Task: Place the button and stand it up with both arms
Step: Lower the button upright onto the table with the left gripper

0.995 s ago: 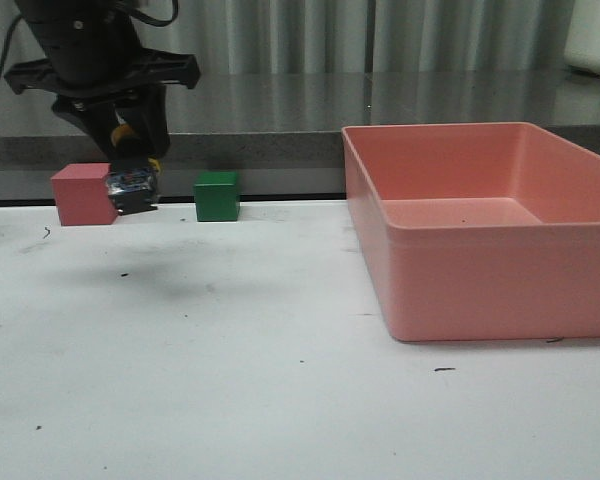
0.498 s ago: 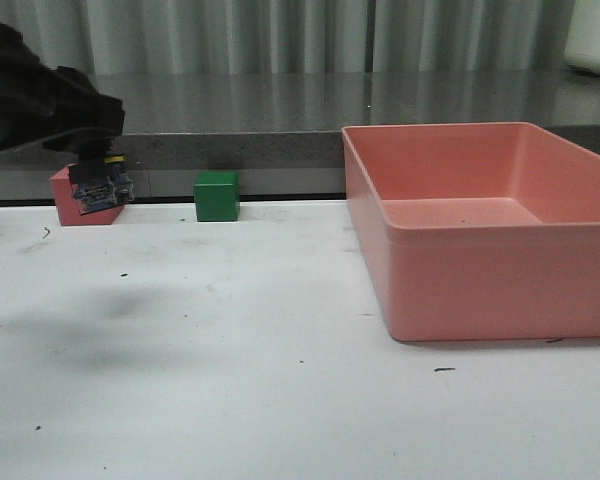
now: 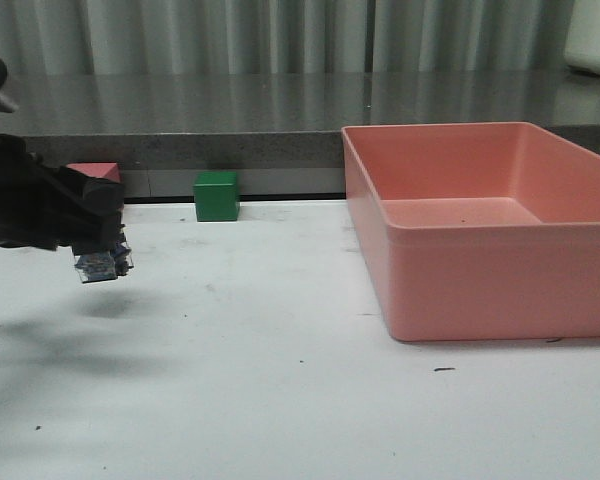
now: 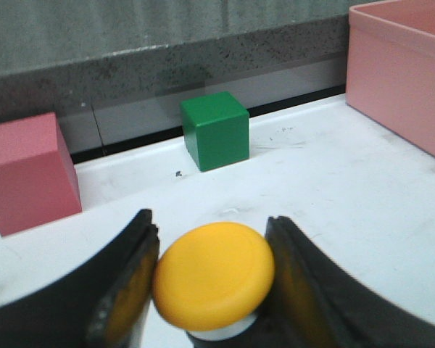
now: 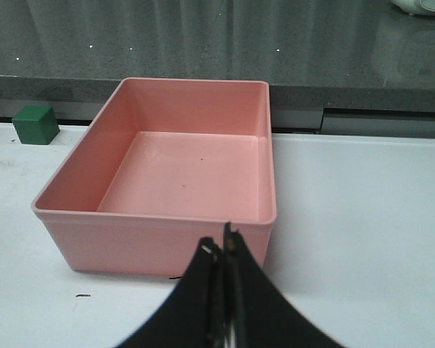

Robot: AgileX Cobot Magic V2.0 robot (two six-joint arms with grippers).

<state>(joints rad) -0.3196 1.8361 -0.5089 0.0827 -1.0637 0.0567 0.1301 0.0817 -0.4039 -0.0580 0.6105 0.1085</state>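
Yellow shows plainly in the left wrist view: the button (image 4: 214, 274) sits clamped between the two dark fingers of the left pincer (image 4: 206, 283), domed cap toward the camera, with a pale collar just visible under it. Over the last second the left arm has swung from high at the far left, in front of the red cube (image 3: 95, 172), down and toward the near left, and the button has come with it; in the front view it now hangs at the pincer's tip (image 3: 102, 262), low over the white table (image 3: 280, 400) but apart from it, a soft shadow lying beneath. Only its blue-grey base shows there, and it looks tilted, so I judge the button is being carried toward a setting-down spot and has neither been placed nor stood up yet. The green cube (image 3: 217, 195) and the pink bin (image 3: 480, 230) have not moved. The front view gives the height above the table and hides the cap; the left wrist view gives the grip on the cap but not the gap below. The right pincer (image 5: 221, 290) appears only in its own wrist view, its fingers pressed together with nothing between them, hanging on the near side of the bin (image 5: 159, 170), well away from the button, so the two-arm part seems yet to begin.
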